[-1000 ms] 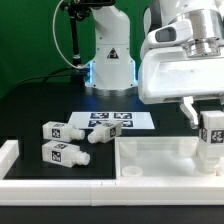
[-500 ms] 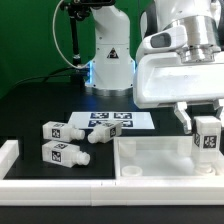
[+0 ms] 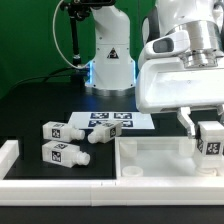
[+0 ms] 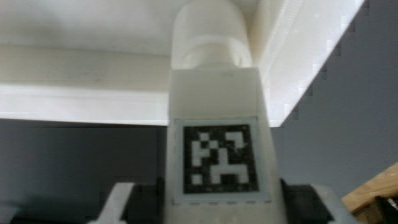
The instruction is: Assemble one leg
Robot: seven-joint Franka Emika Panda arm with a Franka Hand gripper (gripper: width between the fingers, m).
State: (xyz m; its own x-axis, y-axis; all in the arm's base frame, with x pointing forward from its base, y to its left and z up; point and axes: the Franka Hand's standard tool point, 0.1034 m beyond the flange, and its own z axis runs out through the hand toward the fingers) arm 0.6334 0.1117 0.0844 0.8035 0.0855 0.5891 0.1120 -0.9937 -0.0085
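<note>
My gripper (image 3: 211, 132) is shut on a white leg (image 3: 211, 146) with a black-and-white tag, held upright over the right part of the large white tray-like panel (image 3: 150, 158). In the wrist view the leg (image 4: 219, 120) fills the middle, its round peg end against the panel's white wall (image 4: 89, 85), and the fingers (image 4: 125, 205) press on both its sides. Three more legs (image 3: 64, 131) (image 3: 62, 153) lie on the black table at the exterior view's left.
The marker board (image 3: 112, 120) lies flat behind the panel. The robot's white base (image 3: 110, 55) stands at the back. A white rail (image 3: 8, 152) runs along the table's front and left edge.
The gripper with the leg has moved slightly down. The loose legs and the panel have not moved.
</note>
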